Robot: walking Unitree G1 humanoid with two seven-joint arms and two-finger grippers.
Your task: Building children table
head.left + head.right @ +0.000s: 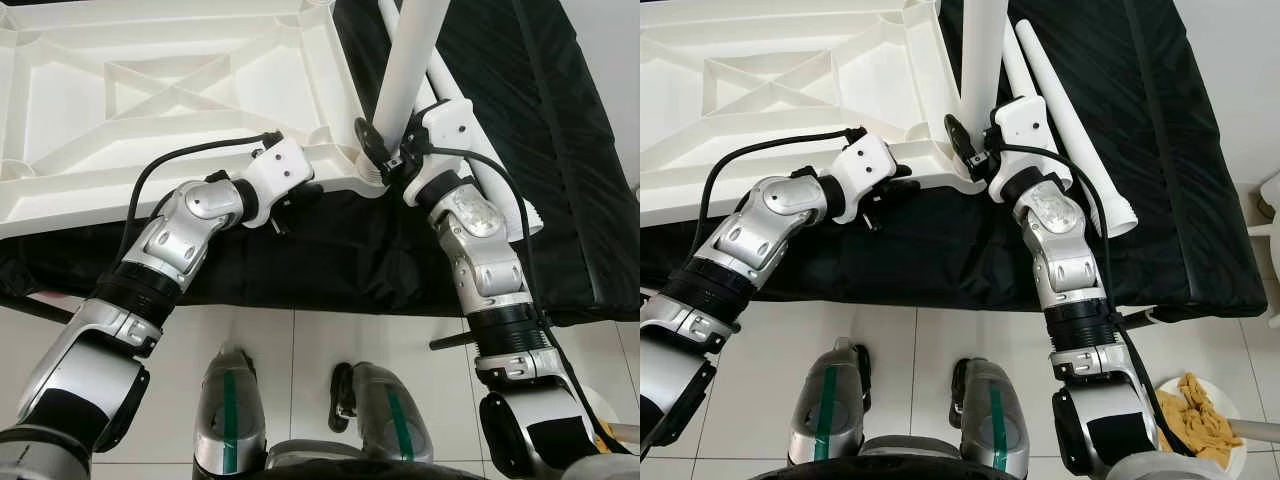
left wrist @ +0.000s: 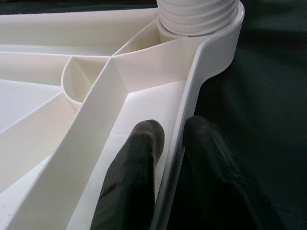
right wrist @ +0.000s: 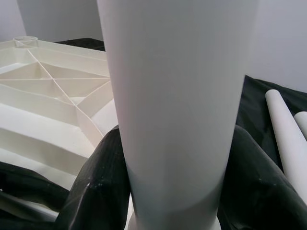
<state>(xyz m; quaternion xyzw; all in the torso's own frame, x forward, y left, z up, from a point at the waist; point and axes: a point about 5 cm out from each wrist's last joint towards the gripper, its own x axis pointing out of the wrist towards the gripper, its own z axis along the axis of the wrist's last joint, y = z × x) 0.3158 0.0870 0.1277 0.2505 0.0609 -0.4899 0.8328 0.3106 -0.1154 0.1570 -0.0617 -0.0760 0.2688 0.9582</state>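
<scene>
One white tabletop (image 1: 150, 90) lies upside down on one black cloth (image 1: 1160, 150). Left gripper (image 2: 168, 158) pinches its rim. Right gripper (image 1: 385, 160) squeezes one upright leg (image 1: 405, 70) in the corner socket. Two more legs (image 1: 1070, 130) lie beside it.

A black cloth (image 1: 1160, 150) covers the raised surface, wrinkled, its front edge hanging over the white tiled floor (image 1: 930, 340). A white round dish (image 1: 1230, 455) sits on the floor at lower right, holding crumpled yellow-tan material (image 1: 1192, 412), type not determinable. A white wall (image 1: 1240, 60) runs along the right side. A white object (image 1: 1270, 205) is cut off by the right frame edge.
</scene>
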